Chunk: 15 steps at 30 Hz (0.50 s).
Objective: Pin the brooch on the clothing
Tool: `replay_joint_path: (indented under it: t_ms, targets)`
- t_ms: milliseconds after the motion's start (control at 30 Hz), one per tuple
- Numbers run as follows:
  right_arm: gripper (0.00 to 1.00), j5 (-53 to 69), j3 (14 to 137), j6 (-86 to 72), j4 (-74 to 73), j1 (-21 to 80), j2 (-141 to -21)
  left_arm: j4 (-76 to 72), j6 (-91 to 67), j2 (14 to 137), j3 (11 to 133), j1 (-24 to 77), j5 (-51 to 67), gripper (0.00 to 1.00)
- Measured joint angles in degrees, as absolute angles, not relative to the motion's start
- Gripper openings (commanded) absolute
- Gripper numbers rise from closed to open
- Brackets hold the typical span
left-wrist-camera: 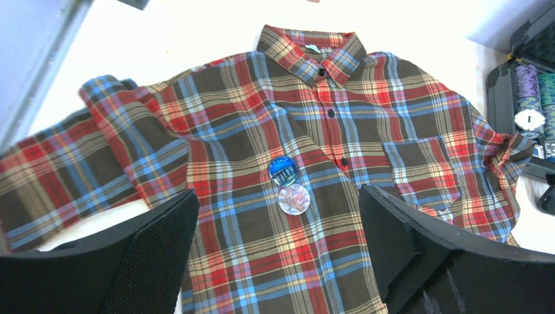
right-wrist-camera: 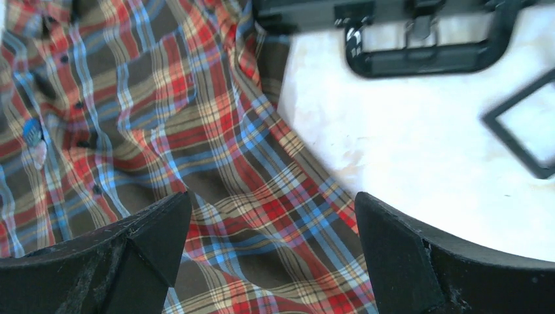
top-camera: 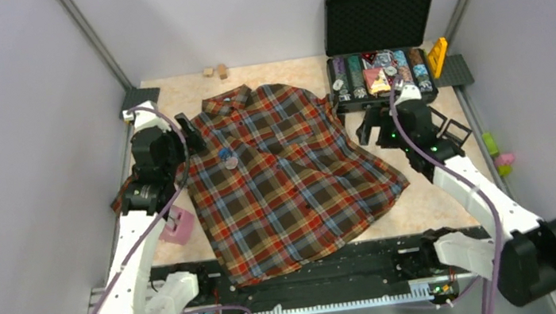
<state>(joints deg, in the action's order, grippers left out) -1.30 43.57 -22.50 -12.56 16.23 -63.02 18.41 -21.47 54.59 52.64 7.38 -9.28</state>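
1. Pale, mottled beige surface [top-camera: 440, 201] carried the whole scene, walled in by plain grey panels, with an open black case [top-camera: 378, 16] of striped poker chips [top-camera: 380, 72] at the far right.
2. The clothing [top-camera: 293, 179], a soft woven plaid shirt in red, brown, blue and yellow checks, lay front-up and mostly flat, though one sleeve was bunched under the left arm and the hem rippled near the right arm.
3. The brooch [left-wrist-camera: 286, 180] sat on the shirt's chest just beside the button placket, on the side away from the pocket. It looked like two small glossy discs touching, one blue and one pale pink. Whether its pin had gone through the cloth could not be told.
4. The left fingers [left-wrist-camera: 150, 242] were spread wide and empty, hanging above the shirt with the brooch framed between them. Their inner faces were black and finely textured.
5. The right fingers [right-wrist-camera: 406, 261] were likewise spread wide and held nothing, poised over the shirt's edge where cloth met bare surface.
6. Risks, as I judged them:
   - If the brooch was only resting there, any tug on the loose fabric would likely slide or tip it, since smooth hard discs grip woven cloth poorly.
   - The left arm sat over the bunched sleeve; moving off could drag it and shift the chest panel.
   - Fingers coming down again might snag a fold and lift the shirt.
7. A pink block [top-camera: 179, 227] lay by the left arm, touching the shirt's edge.
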Motion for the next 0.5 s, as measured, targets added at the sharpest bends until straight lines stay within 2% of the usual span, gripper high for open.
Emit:
replay_joint_path:
  t_ms: [233, 500]
  targets:
    - [0.99, -8.5, 43.4, -19.1, -14.2, 15.7, -47.0, 25.9, -16.3, 47.7, 58.2, 7.4, -11.6, 0.95]
    - [0.99, -15.1, 35.1, -14.7, -7.6, 15.7, -31.6, 23.2, -12.8, 35.6, 51.4, 7.4, -14.7, 0.97]
